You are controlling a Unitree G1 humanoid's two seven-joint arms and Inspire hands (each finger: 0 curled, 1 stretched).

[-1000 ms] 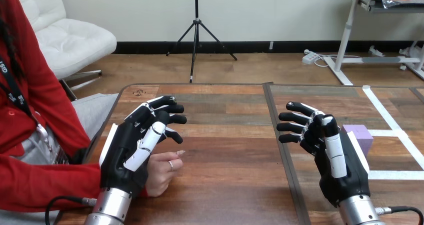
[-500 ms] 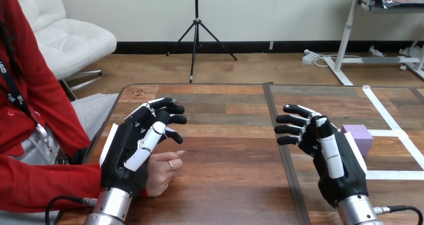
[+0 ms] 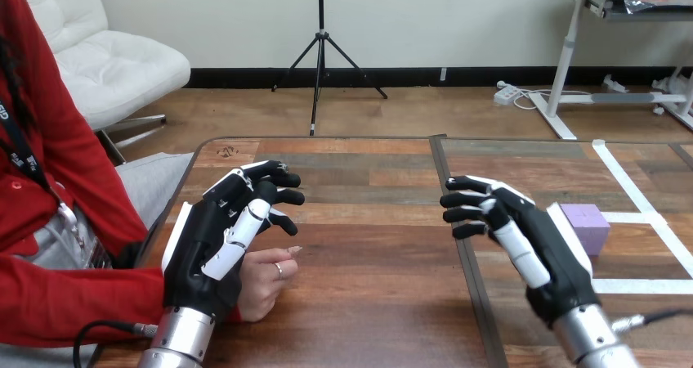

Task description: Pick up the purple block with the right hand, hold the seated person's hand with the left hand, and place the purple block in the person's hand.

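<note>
One purple block (image 3: 592, 226) sits flat on the wooden table (image 3: 368, 253), out at my right side; white tape lines (image 3: 650, 286) run past it, one strip meeting its far right edge, another lying nearer to me. Nothing grips it; its top and front faces are bare. My right hand (image 3: 546, 253) is just beside it, on its left; the white shell along the hand's edge overlaps the block's left side in the view, and I cannot tell whether the two touch. That hand's fingers (image 3: 462, 213) are spread and loosely straight, pointing away from the block towards the middle of the table, with nothing between them and the thumb; they reach across the dark seam (image 3: 448, 188) that splits the tabletop.

Well apart from all this, at my left side, my left hand (image 3: 211, 241) is held above the person's hand (image 3: 266, 280), which rests loosely curled on the table near its left edge; my palm hides only the wrist from view. My fingers there are half curled above and beyond it and are not wrapped round it.
</note>
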